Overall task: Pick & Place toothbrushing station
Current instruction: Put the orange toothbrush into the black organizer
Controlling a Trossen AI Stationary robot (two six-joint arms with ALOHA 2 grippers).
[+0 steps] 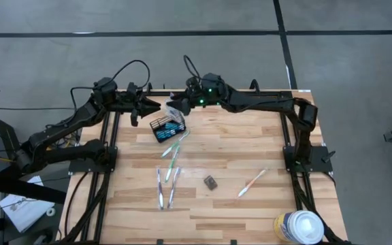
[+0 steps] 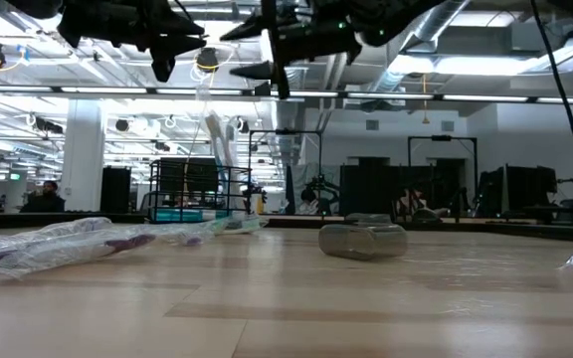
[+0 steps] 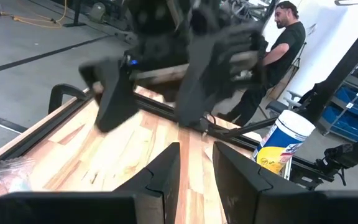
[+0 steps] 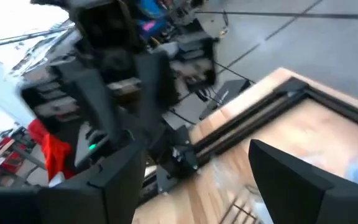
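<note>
left hand (image 1: 154,107) narrow, right hand (image 1: 172,109) spread wide

Caddy (image 1: 167,127) at table's (image 1: 250,146) back edge, left of centre. Toothbrushes (image 1: 167,185) in front of caddy. Block (image 1: 210,182) right of them, another toothbrush (image 1: 252,182) farther right. Canister (image 1: 298,226) at front right corner.

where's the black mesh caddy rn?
In the high view the black mesh caddy sits at the far edge of the table, left of centre, just below the left gripper and right gripper, with packaged toothbrushes trailing from it toward the near side.
</note>
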